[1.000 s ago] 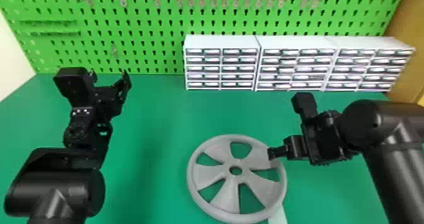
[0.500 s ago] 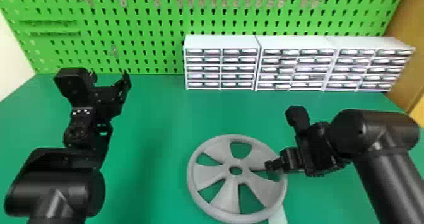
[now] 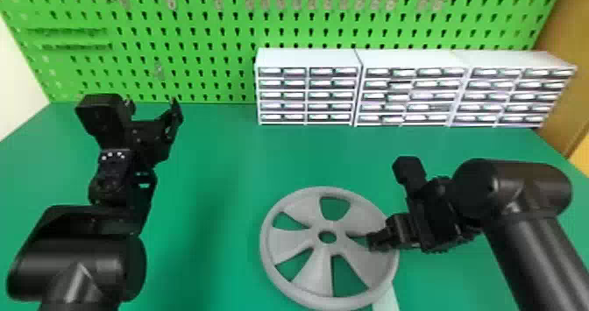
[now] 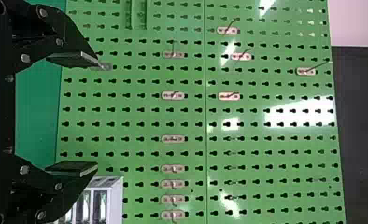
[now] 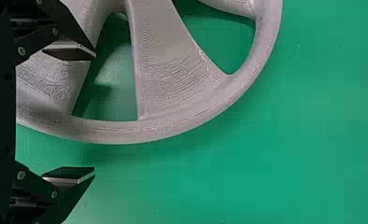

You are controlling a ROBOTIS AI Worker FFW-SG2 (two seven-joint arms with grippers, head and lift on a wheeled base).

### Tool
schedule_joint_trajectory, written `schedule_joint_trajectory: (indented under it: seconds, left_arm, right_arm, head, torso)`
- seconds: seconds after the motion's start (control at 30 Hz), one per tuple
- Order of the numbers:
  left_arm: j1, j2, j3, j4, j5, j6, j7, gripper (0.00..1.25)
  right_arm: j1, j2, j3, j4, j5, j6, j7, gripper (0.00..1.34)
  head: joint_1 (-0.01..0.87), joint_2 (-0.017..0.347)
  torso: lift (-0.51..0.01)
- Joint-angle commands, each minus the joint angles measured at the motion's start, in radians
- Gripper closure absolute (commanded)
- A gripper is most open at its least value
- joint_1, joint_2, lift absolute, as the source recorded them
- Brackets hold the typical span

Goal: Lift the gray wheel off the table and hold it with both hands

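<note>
While the smooth green table [image 3: 210, 165] fronts a perforated pegboard [image 3: 197, 32], white cabinets [image 3: 306, 59] stand far right, their drawers' contents unclear. The ridged, five-spoked gray wheel [image 3: 316, 266] lies near, right of centre; the right gripper [image 3: 377, 241] spreads wide over its rim; the left gripper [image 3: 152, 108] gapes at left.

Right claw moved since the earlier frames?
Yes. Against the white drawer units in the head view, the right claw has come toward the robot and slightly left.
</note>
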Motion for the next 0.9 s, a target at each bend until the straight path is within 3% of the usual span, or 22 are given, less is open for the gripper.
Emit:
schedule_joint_trajectory:
  seconds: [0.0,0.6,0.87]
  left_arm:
    - [0.000,0.000,0.000,0.000,0.000,0.000,0.000,0.46]
    - [0.002,0.000,-0.003,0.000,0.000,-0.002,0.000,0.46]
    - [0.000,0.000,-0.002,0.000,0.000,-0.002,0.000,0.46]
  right_arm:
    - [0.000,0.000,-0.007,0.000,0.000,0.012,0.000,0.45]
    - [-0.001,0.004,-0.013,-0.020,0.025,0.012,0.000,1.08]
    - [-0.003,0.006,-0.010,-0.023,0.031,0.012,0.000,1.09]
  head:
    - [0.657,0.060]
    - [0.657,0.060]
    - [0.657,0.060]
  torso:
    - [-0.095]
    - [-0.095]
    - [-0.095]
